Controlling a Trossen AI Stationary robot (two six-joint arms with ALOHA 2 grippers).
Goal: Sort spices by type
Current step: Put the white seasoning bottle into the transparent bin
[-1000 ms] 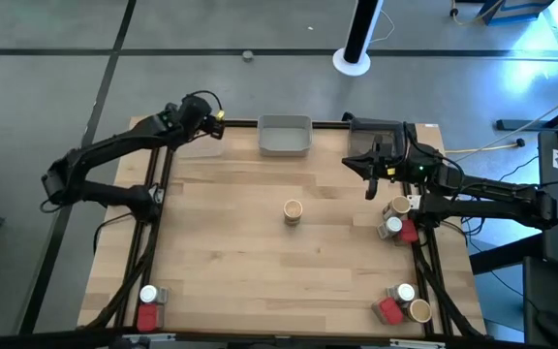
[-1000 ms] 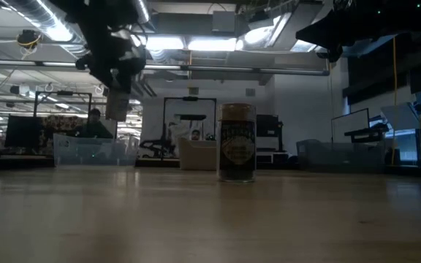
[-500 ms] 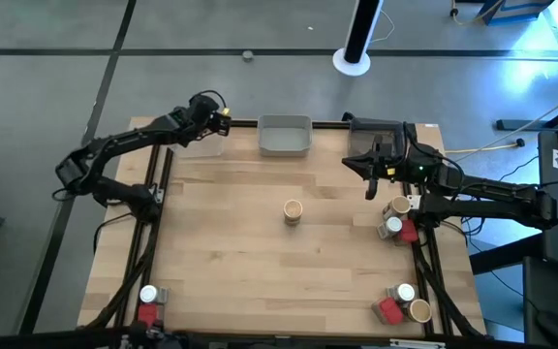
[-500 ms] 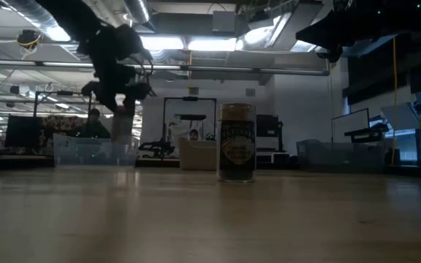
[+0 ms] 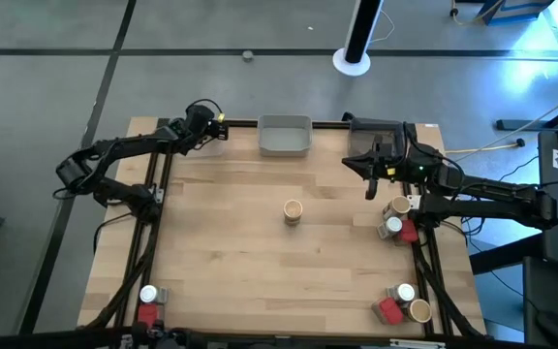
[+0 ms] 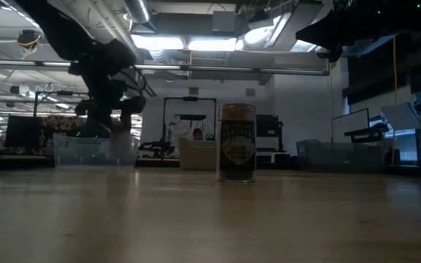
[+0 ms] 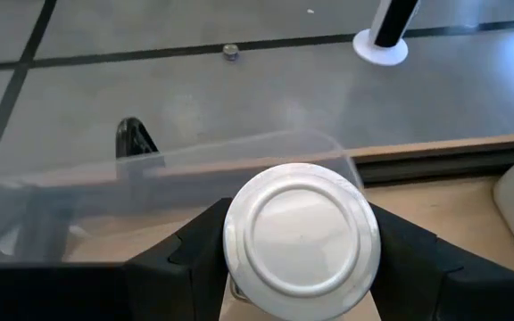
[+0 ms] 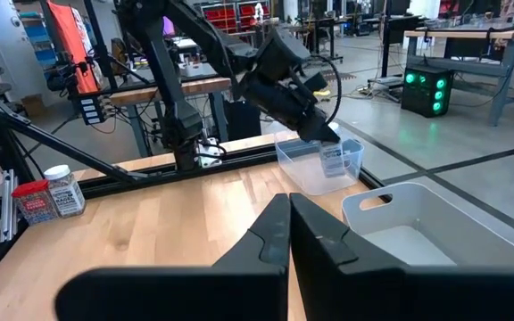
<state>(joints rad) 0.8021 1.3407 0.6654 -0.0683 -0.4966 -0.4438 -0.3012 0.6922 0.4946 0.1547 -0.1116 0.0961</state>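
My left claw (image 7: 297, 267) grasping white-capped jar (image 7: 300, 236), now lowered into clear tray (image 5: 201, 145) at bench's far left corner; second ago I hung higher. Means jar near drop-off, release next, I judge. Tan jar (image 5: 293, 210) well right of me, mid-bench. Grey tray (image 5: 285, 135) beyond. My right claw (image 5: 370, 181) clenched, empty, idle above bench, spice cluster (image 5: 396, 218) beside it.

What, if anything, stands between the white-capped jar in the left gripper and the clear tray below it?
Nothing visible does. The left gripper holds the white-capped jar right at the clear tray at the table's far left corner. In the right wrist view the jar already sits at the tray's open top, with no other container inside it.
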